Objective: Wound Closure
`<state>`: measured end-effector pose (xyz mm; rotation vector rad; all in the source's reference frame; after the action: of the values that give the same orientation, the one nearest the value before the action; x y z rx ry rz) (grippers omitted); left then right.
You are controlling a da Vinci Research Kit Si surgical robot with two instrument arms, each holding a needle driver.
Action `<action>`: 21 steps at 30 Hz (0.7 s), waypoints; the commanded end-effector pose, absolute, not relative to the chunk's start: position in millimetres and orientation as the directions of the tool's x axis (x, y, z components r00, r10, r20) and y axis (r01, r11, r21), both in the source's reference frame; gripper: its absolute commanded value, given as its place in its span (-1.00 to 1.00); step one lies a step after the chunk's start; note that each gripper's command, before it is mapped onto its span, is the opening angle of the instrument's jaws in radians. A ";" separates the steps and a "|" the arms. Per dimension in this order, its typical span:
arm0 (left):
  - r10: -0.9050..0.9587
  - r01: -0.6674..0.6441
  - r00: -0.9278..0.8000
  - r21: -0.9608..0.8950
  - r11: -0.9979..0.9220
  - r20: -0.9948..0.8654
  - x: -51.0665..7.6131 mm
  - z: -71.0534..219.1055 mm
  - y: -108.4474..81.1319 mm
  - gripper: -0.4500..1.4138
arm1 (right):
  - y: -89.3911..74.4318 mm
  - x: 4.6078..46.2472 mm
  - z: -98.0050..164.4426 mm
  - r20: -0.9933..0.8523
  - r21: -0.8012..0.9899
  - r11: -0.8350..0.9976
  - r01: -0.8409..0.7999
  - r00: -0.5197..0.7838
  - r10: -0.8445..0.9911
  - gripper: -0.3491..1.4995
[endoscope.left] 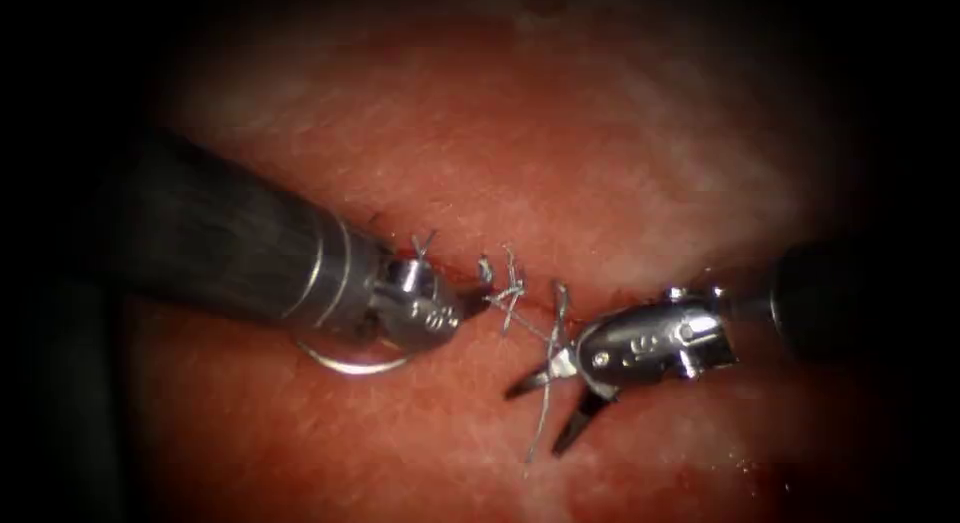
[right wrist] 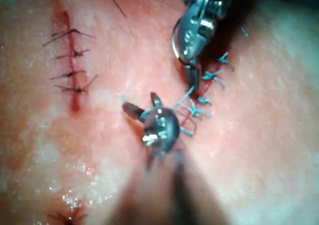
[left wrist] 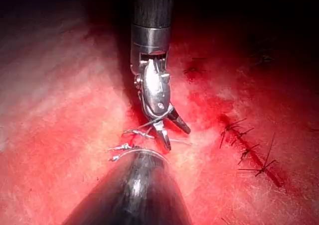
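- Tissue takes up the endoscope view, red and wet; the cut runs across the middle between the two tools.
- Left arm's shaft comes in from the left and hides the tissue and the left end of the cut beneath it.
- Right pincer: jaws wide apart just below the cut, clamped on nothing; a strand of thread hangs between the spread jaws, contact unclear.
- Left pincer: tip sits at the cut by the knots; looks closed on the needle, though the grip spot is hidden by its own wrist.
- Needle: curved arc shows under the left wrist, lying over the tissue below the cut, not in the tissue; its tip is hidden.
- Knots with short cut ends stand up along the cut between the two pincers, crowding the gap.
- Second, already stitched cut with dark sutures lies well apart to the side in the left wrist view.
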<state>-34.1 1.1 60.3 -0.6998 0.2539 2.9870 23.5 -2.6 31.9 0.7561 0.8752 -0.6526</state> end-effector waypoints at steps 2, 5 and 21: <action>0.024 -0.097 -0.895 0.142 -0.985 -0.445 -34.6 61.0 -0.2 -1.00 | -4.5 24.5 32.8 -0.854 0.302 0.563 0.769 0.481 -0.199 0.31; 0.023 -0.097 -0.896 0.143 -0.985 -0.444 -34.6 61.0 -0.4 -1.00 | -4.9 24.7 33.6 -0.836 0.308 0.554 0.773 0.498 -0.229 0.25; 0.032 -0.103 -0.895 0.138 -0.985 -0.444 -34.2 60.6 -1.4 -1.00 | -3.2 26.3 35.6 -0.724 0.291 0.587 0.755 0.575 -0.381 -0.65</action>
<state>-33.7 -0.3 60.2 -0.6943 0.2513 2.9834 25.6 -2.0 35.3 0.6328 0.6526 -0.7201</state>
